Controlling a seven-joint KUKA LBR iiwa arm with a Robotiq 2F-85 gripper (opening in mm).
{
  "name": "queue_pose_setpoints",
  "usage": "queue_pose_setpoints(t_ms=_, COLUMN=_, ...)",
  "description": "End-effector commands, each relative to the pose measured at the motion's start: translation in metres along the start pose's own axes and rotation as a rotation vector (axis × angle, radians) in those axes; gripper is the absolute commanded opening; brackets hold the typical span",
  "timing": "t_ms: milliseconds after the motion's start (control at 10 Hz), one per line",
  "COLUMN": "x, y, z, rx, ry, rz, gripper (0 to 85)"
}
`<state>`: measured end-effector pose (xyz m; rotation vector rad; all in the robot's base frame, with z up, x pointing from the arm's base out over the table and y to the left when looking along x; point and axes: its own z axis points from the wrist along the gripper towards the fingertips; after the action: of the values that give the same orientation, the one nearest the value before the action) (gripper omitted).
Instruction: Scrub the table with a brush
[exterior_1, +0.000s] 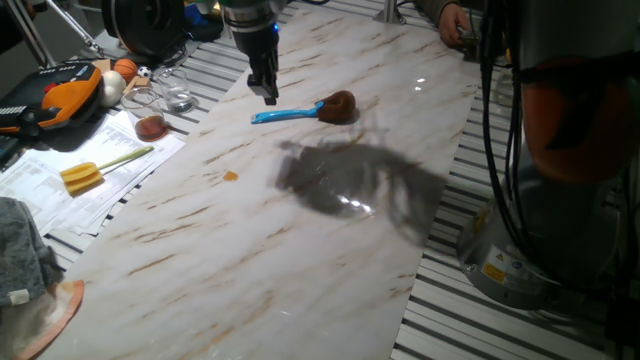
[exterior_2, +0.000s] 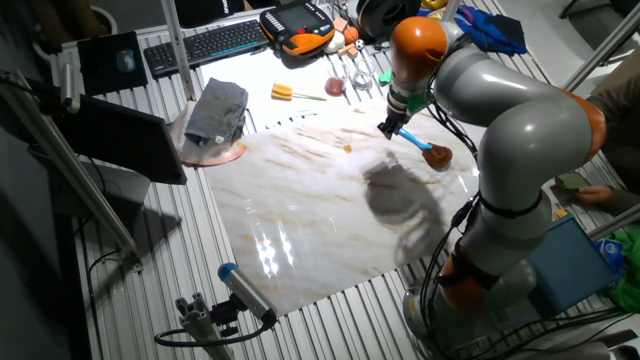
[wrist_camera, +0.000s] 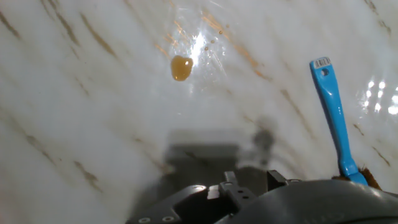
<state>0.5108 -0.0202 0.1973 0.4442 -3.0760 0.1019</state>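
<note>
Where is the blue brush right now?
The brush lies flat on the marble table, toward its far end in the one fixed view, just right of the gripper above it and past the small orange spot.

One fixed view looks low along the surface (exterior_1: 300, 230) from one end. The other fixed view looks down from high opposite. The hand view hangs close above it. All share the brush (exterior_1: 300, 112).

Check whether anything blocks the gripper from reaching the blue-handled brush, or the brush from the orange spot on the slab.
Nothing visible does. The gripper hangs well above the brush, which lies flat on the table with only bare marble around its handle. The marble from there to the orange spot also looks bare.
</note>
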Motion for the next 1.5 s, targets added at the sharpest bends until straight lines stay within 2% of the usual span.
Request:
queue_pose_setpoints(t_ms=0, x=0.0, y=0.0, z=0.0, rx=-0.005, ry=-0.006, rz=-0.014, gripper=34.0)
queue_pose_setpoints(t_ms=300, x=-0.018, y=-0.061, z=0.022, rx=-0.041, ry=-0.013, rz=-0.107, gripper=34.0)
queue_pose_setpoints(t_ms=400, x=-0.024, y=-0.076, z=0.029, rx=-0.034, ry=-0.007, rz=-0.133, gripper=51.0)
queue_pose_setpoints(t_ms=500, x=-0.027, y=-0.092, z=0.039, rx=-0.022, ry=-0.005, rz=-0.148, gripper=51.0)
queue_pose_setpoints(t_ms=600, x=-0.027, y=-0.103, z=0.047, rx=-0.017, ry=-0.016, rz=-0.147, gripper=51.0)
queue_pose_setpoints(t_ms=700, x=-0.026, y=-0.111, z=0.054, rx=-0.008, ry=-0.019, rz=-0.147, gripper=51.0)
queue_pose_setpoints(t_ms=900, x=-0.021, y=-0.12, z=0.063, rx=-0.016, ry=-0.002, rz=-0.141, gripper=51.0)
queue_pose_setpoints(t_ms=1100, x=-0.019, y=-0.125, z=0.078, rx=-0.036, ry=-0.02, rz=-0.148, gripper=51.0)
queue_pose_setpoints(t_ms=1200, x=-0.019, y=-0.127, z=0.084, rx=-0.026, ry=-0.023, rz=-0.154, gripper=51.0)
queue_pose_setpoints(t_ms=1300, x=-0.019, y=-0.128, z=0.09, rx=-0.022, ry=-0.039, rz=-0.158, gripper=51.0)
queue_pose_setpoints(t_ms=1400, x=-0.019, y=-0.128, z=0.095, rx=-0.021, ry=-0.037, rz=-0.16, gripper=51.0)
